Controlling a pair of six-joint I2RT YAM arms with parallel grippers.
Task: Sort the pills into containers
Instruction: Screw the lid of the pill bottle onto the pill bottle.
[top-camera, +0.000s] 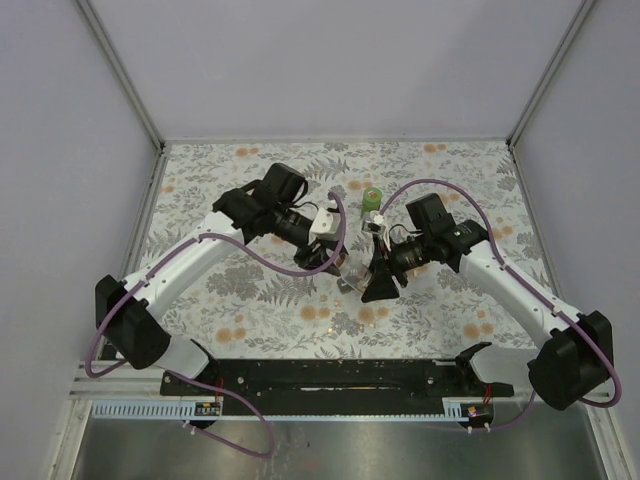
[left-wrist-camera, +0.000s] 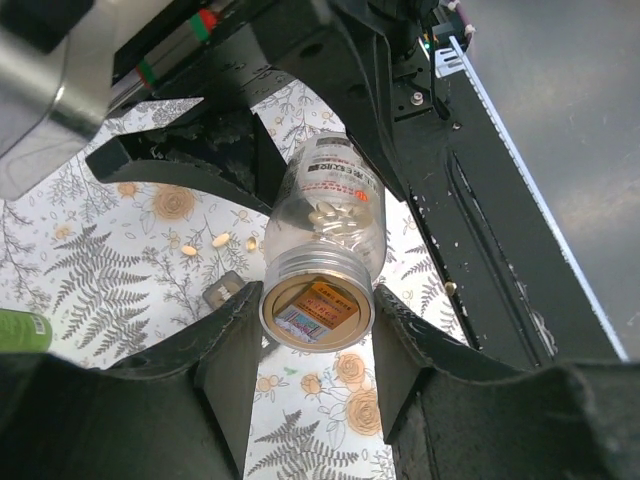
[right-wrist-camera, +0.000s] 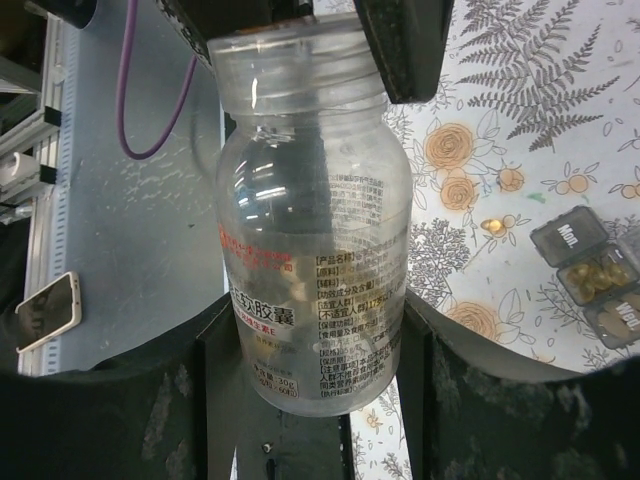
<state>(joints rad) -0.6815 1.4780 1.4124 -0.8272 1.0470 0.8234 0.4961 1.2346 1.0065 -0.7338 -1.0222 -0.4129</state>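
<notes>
clear pill bottle (right-wrist-camera: 310, 200) gripped at body by right gripper (right-wrist-camera: 315, 345), at threaded neck by left gripper (left-wrist-camera: 317, 325), over floral table (top-camera: 250, 310).

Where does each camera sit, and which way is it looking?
Top external: high behind the arm bases, looking down on the flowery table; the left arm and right arm both show.
Left wrist: on the left wrist, looking along its own jaws, closed on the threaded neck of the pill bottle.
Right wrist: on the right wrist, looking along its own jaws, closed around that bottle's body; pill organizer beyond.
Shared: both wrist views show the same bottle from opposite ends, plus the other arm's jaws.
</notes>
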